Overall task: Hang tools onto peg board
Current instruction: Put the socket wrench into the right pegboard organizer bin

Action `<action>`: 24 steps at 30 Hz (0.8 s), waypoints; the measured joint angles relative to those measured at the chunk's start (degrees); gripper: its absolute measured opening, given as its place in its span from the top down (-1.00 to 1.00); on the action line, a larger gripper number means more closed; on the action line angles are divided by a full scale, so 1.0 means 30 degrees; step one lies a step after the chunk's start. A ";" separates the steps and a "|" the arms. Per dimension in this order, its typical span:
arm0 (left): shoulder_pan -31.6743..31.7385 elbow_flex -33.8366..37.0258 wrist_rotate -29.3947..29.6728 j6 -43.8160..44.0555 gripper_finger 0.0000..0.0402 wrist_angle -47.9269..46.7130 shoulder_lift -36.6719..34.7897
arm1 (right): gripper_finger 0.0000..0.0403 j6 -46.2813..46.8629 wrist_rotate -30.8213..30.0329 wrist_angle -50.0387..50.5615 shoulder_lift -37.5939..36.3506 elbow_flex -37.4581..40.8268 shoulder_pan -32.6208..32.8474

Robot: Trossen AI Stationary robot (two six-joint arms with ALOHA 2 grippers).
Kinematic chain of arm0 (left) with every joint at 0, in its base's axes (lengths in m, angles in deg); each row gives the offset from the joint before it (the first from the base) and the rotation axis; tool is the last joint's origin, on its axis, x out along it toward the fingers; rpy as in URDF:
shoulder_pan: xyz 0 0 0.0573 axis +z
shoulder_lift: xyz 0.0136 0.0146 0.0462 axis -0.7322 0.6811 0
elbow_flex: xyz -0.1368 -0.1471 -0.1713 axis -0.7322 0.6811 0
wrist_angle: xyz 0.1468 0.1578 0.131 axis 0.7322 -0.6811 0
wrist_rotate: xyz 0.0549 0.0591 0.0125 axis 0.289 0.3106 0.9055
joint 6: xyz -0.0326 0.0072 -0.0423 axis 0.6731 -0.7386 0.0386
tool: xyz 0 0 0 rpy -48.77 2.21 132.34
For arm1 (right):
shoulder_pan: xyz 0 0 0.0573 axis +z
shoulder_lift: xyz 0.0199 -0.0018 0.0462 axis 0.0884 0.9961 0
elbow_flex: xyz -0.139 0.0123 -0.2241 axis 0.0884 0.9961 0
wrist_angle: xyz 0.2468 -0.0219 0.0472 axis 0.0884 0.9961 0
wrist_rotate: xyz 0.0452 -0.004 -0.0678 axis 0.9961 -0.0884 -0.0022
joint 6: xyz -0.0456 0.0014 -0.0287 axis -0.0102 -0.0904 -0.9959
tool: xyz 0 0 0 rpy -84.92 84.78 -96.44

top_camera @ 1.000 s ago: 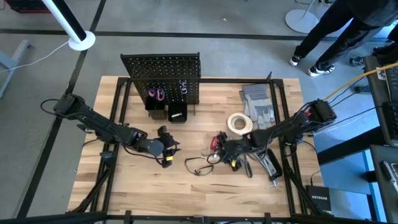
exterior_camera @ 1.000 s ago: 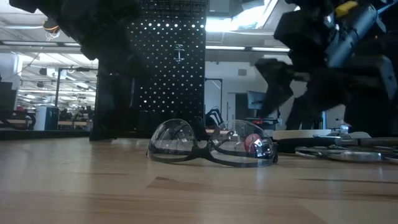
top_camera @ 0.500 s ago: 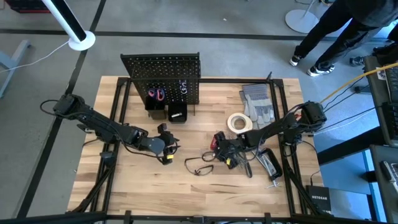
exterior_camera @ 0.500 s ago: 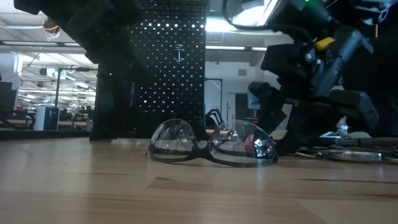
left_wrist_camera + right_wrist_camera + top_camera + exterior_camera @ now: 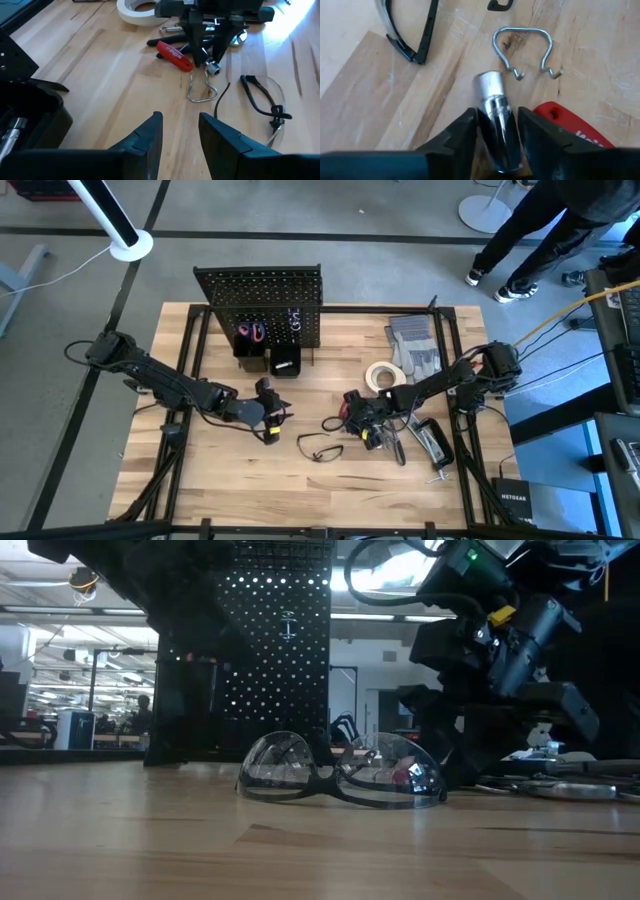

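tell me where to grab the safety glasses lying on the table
Take the safety glasses at the nose bridge between the lenses, coming straight down from above. They sit lenses upright on the wood with arms folded, so the bridge is probably the narrow, stiff middle part.

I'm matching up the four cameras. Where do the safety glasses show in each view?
High view: safety glasses, front centre of the table.
Low view: centre foreground.
Left wrist view: right edge.
Right wrist view: top left, partly cut off.
Shared landmark: the bent wire hook beside them.
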 joint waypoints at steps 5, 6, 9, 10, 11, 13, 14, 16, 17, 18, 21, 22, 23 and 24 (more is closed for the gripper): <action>0.0000 0.0000 0.0015 0.0000 0.42 0.0033 0.0000 | 0.47 0.0000 -0.0030 0.0001 0.0026 0.0015 0.0015; 0.0000 0.0000 0.0022 0.0000 0.42 0.0013 0.0000 | 0.50 0.0000 -0.0071 -0.0051 0.0033 0.0022 0.0015; 0.0000 0.0000 0.0029 -0.0090 0.42 0.0030 0.0000 | 0.54 -0.0007 -0.0302 -0.0636 0.0069 0.0056 0.0015; 0.0000 0.0000 0.0029 -0.0240 0.42 0.0035 0.0000 | 0.54 0.0001 -0.0373 -0.0894 -0.0005 0.0062 0.0015; 0.0000 0.0000 0.0032 -0.0372 0.42 0.0104 0.0000 | 0.54 0.0133 -0.0471 -0.1016 -0.0063 0.0033 0.0015; -0.0010 0.0000 0.0029 -0.0849 0.42 0.0499 0.0000 | 0.54 0.0799 -0.0762 -0.0729 -0.0248 -0.0221 0.0015; -0.0029 0.0000 0.0029 -0.1050 0.42 0.0738 0.0000 | 0.54 0.1161 -0.1054 -0.0384 -0.0429 -0.0432 0.0015; -0.0036 -0.0006 0.0030 -0.1418 0.42 0.1002 0.0000 | 0.54 0.1897 -0.1453 0.0591 -0.1059 -0.1007 -0.0016; -0.0007 -0.0007 0.0030 -0.1593 0.42 0.0988 0.0000 | 0.54 0.2235 -0.1685 0.0934 -0.1365 -0.1304 -0.0022; 0.0066 -0.0007 0.0024 -0.1801 0.42 0.0947 0.0000 | 0.54 0.2414 -0.2039 0.1328 -0.1610 -0.1584 -0.0022; 0.0395 -0.0007 -0.0107 -0.1885 0.42 0.0920 0.0000 | 0.54 0.3214 -0.2809 0.2334 -0.1825 -0.2033 -0.0011; 0.0519 -0.0007 -0.0461 -0.2128 0.42 0.0888 0.0000 | 0.54 0.3354 -0.2847 0.2386 -0.1825 -0.2187 -0.0007; 0.0647 -0.0007 -0.0870 -0.2414 0.42 0.0895 0.0000 | 0.54 0.3449 -0.2842 0.2351 -0.1829 -0.2380 -0.0007; 0.0743 -0.0007 -0.1077 -0.2693 0.42 0.0917 0.0000 | 0.54 0.3605 -0.2841 0.2223 -0.1863 -0.2564 -0.0007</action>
